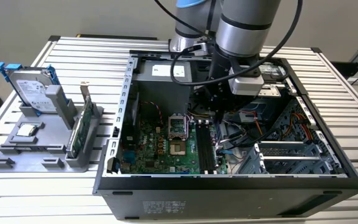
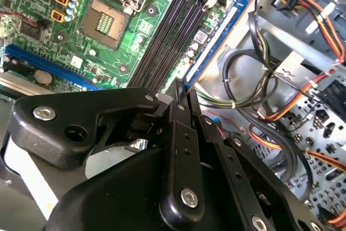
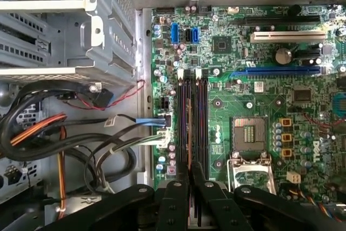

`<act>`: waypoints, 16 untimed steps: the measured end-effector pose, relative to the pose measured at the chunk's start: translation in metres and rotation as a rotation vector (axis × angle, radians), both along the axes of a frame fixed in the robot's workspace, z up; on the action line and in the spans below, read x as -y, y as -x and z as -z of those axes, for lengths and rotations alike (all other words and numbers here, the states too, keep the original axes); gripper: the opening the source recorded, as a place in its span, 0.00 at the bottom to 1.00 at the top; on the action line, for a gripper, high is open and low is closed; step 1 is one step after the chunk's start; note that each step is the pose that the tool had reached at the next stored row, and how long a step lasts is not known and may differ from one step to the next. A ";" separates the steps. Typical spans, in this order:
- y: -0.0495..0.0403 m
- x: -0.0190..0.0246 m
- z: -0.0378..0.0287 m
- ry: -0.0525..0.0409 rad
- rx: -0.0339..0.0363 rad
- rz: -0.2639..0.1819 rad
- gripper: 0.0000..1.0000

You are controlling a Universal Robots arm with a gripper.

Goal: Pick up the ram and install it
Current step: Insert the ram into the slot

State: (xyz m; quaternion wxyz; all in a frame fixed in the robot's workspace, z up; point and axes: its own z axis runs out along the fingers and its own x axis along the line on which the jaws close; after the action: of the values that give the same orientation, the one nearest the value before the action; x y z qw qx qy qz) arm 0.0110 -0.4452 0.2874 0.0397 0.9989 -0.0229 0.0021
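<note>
A white slatted counter [image 1: 347, 112] carries an open black computer case [image 1: 229, 193] lying on its side, with the arm reaching down into it

The ram [image 2: 213, 44] stands on its long edge over the row of dark memory slots [image 3: 201, 123] on the green motherboard [image 3: 259, 79]. It is lined up with the slot at the side of the row nearest the cable bundle. In the first wrist view it shows as a thin strip [image 3: 187, 128] running along that slot, away from the fingertips. Whether it is already pressed home in the slot cannot be told.

The black hand [image 2: 181, 87] is closed on the middle of the ram, its two fingers pinched together with the stick between them; both wrist views show this [image 3: 189, 170]. In the exterior view the hand [image 1: 216, 116] hangs low inside the case, just above the board.

Beside the slots lies the square processor socket [image 3: 248, 133], its metal frame open. On the other side a tangle of black, orange and grey cables [image 3: 54, 133] runs beneath a metal drive cage [image 3: 102, 31].

Outside the case, at the exterior view's left, a grey holder [image 1: 30, 149] on the counter keeps a hard drive [image 1: 33, 91] with blue rails and a green card [image 1: 82, 123] upright
</note>
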 end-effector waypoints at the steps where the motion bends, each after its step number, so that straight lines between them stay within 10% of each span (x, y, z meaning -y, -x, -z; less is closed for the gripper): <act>1: 0.0000 0.0010 0.0020 -0.0003 0.0001 0.000 0.00; 16: 0.0000 0.0080 0.0291 -0.0006 0.0001 0.000 0.00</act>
State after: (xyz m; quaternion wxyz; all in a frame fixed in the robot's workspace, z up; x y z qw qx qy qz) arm 0.0110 -0.4532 0.2584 0.0394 0.9990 -0.0230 0.0021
